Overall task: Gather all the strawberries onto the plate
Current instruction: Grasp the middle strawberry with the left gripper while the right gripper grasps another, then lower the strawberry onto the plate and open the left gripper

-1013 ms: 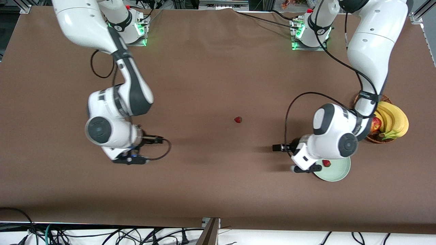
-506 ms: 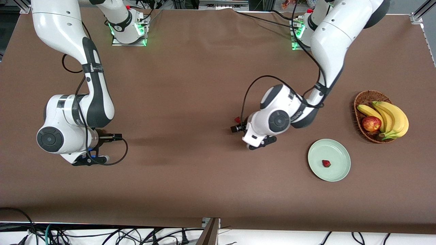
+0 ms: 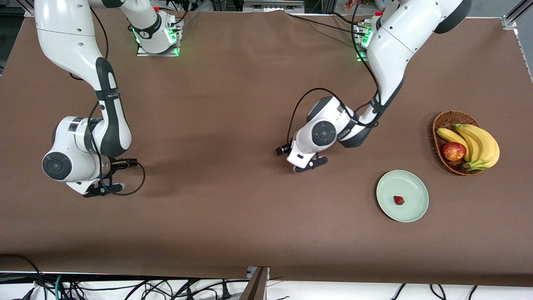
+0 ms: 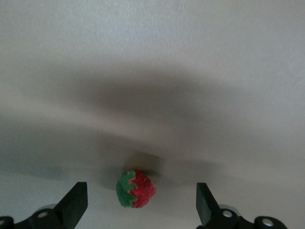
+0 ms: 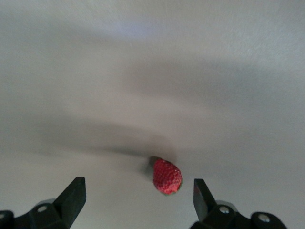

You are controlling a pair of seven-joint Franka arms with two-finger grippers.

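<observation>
One strawberry lies on the pale green plate toward the left arm's end. A second strawberry, red with a green cap, lies on the brown table between my left gripper's open fingers; the left hand covers it in the front view. A third strawberry lies on the table between my right gripper's open fingers, nearer one finger; the right hand hides it in the front view. Neither gripper touches its berry.
A brown wicker basket with bananas and a red apple stands by the plate, farther from the front camera. The two arms are far apart over the table.
My left gripper left the plate, where a strawberry now lies, and moved over the middle strawberry. My right gripper moved toward the right arm's end, over another strawberry.
</observation>
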